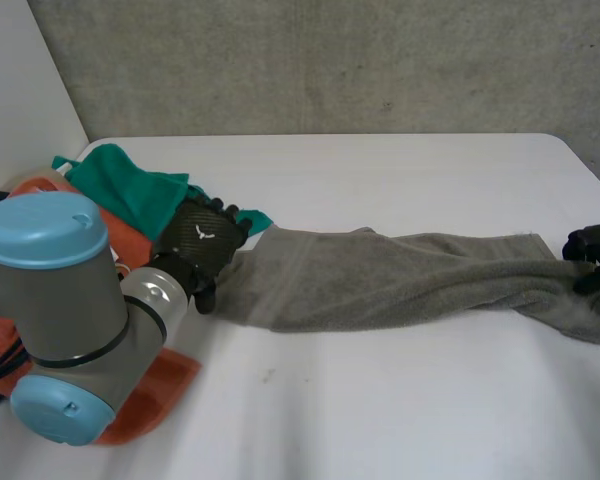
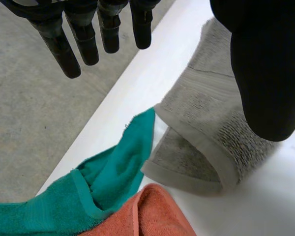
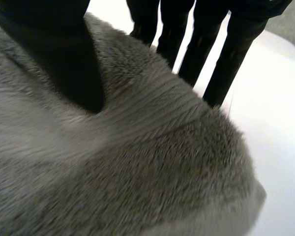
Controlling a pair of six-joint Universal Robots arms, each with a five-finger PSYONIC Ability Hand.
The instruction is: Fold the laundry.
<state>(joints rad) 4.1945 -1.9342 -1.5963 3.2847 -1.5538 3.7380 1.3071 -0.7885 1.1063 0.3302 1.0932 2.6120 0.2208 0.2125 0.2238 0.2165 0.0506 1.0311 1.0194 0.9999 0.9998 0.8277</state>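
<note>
**Grey towel stretched between the two hands, long axis across the counter**

The long grey terry towel (image 1: 400, 280) lies on the white counter (image 1: 380, 410), its long axis running from one arm to the other. It is not flat. It is gathered lengthwise into a loose, rumpled band, wider at the left and narrowing and twisting toward the right.

The left hand (image 1: 202, 238) sits at the towel's left end. In the left wrist view its fingers (image 2: 64, 54) are straight and spread, off the cloth, and only the thumb is over the hemmed end, which is doubled under itself there. That hand is relaxed and grips nothing.

The right hand (image 1: 592, 255) is at the towel's far right end. In the right wrist view its thumb presses into the pile and its straight fingers (image 3: 221, 64) stand on the other side of a raised ridge of cloth. I read this as a pinch on the towel.

Each hand is therefore already at its own end, and any fold would most likely bring one short end along the long axis toward the other.

A teal-green terry cloth (image 1: 130, 185) touches the towel's left end, with an orange terry cloth (image 1: 170, 380) beside it under the left arm. Both are close enough to be caught up by mistake.
</note>
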